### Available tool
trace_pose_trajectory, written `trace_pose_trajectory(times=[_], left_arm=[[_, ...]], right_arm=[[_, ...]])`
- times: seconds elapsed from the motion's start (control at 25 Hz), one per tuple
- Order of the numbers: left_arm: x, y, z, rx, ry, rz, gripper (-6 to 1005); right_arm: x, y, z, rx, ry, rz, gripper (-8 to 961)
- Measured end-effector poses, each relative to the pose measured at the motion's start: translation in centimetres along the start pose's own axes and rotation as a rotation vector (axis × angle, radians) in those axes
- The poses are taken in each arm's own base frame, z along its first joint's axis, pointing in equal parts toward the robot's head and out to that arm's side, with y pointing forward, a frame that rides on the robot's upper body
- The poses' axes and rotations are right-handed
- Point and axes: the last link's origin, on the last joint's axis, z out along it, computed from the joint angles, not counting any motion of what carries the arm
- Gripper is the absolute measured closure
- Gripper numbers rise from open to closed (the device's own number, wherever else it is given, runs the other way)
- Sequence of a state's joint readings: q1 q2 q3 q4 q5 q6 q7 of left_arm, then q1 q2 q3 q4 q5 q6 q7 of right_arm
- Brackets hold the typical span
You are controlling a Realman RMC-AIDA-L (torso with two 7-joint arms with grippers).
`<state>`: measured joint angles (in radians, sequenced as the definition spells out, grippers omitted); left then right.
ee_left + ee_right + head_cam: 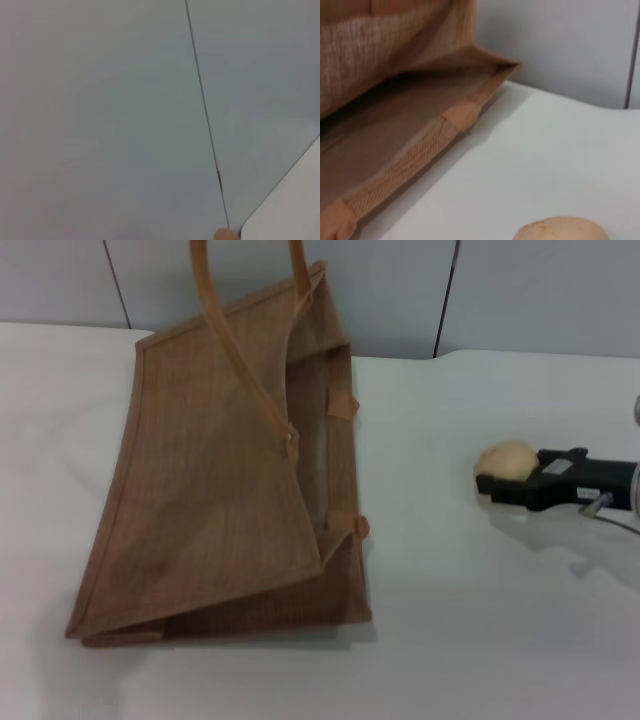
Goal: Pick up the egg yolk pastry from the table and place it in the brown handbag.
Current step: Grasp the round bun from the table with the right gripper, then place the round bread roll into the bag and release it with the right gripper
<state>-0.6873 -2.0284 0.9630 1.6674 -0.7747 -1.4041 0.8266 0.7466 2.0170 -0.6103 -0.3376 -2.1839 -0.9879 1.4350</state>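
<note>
The brown handbag [215,470] lies on its side on the white table [450,620], left of centre, its mouth facing right and its tan loop handles [230,330] rising at the back. In the right wrist view the handbag's open mouth [405,115] gapes wide. The egg yolk pastry [508,460] is a pale tan ball at the right, well apart from the bag. My right gripper [500,478] comes in from the right edge, its black tip right against the pastry. The pastry's top [562,230] shows at the right wrist view's lower edge. My left gripper is out of view.
Grey wall panels [520,290] stand behind the table's back edge. The left wrist view shows only that wall, a rounded table corner [290,205] and a small tan bit [225,234] at its lower edge. Bare tabletop lies between the bag and the pastry.
</note>
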Motion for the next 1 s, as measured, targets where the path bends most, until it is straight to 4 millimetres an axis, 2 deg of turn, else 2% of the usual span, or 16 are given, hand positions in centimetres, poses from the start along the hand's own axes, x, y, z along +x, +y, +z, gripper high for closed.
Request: trace_pose_trajectory(times=[0.12,0.28,0.56,0.72,1.0], left_arm=[[0.0,0.0,0.0,0.002,0.001,0.003,885],[0.1,-0.2,-0.1,0.007,0.005,0.013,886],[1.3,0.2,0.1,0.001,0.036,0.062,889],[2.3,1.1,0.6,-0.029,0.051,0.091,889],[4.1,1.9,0.9,-0.057,0.084,0.133,889]], right_arm=[[-1.0,-0.2,-0.4,-0.007,-0.021,0.003,296],[-3.3,-0.4,-1.3,-0.035,-0.081,0.003,299],[-7.5,1.9,-3.9,-0.248,-0.296,-0.013,303],[-8.0,3.0,-4.2,-0.322,-0.314,-0.034,305],[-8.1,3.2,-4.1,-0.333,-0.317,-0.032,308]])
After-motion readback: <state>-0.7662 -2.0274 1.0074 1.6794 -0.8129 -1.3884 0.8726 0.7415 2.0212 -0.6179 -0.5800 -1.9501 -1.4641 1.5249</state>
